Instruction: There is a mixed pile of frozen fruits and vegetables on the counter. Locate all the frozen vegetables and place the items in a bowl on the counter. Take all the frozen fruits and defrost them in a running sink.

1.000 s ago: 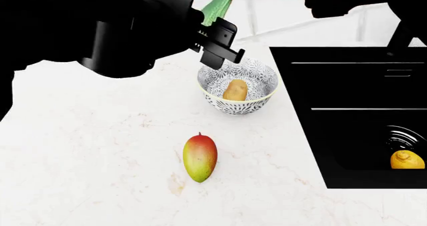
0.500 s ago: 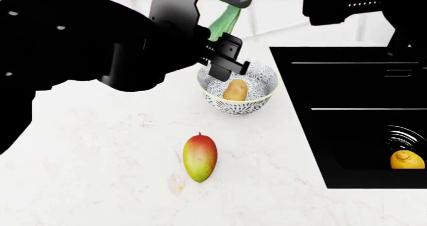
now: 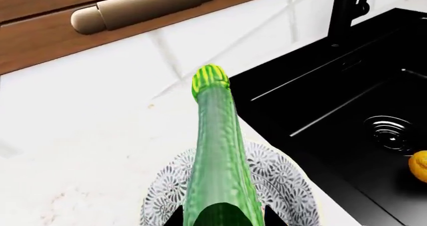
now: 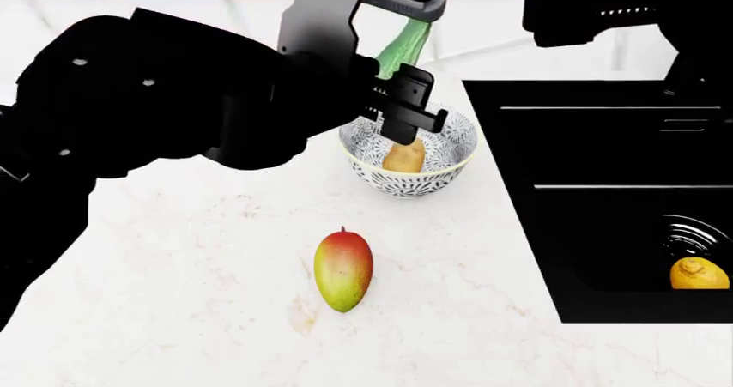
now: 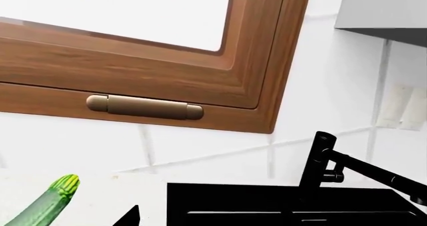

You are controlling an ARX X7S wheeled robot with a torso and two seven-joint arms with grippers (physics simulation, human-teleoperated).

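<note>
Now that your left gripper [image 4: 401,104] has carried over the bowl [image 4: 458,160] — jaws clamped on the cucumber [image 3: 217,156], potato [image 4: 403,155] just below — release next. Right gripper: empty.

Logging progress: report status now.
Left gripper shut on cucumber, over bowl. Potato inside. Lemon in sink; mango on counter.

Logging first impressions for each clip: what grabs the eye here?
The left gripper holds a long green cucumber over the patterned bowl, where a potato already sits. A red-green mango lies alone on the white counter, and a lemon rests in the black sink.
</note>
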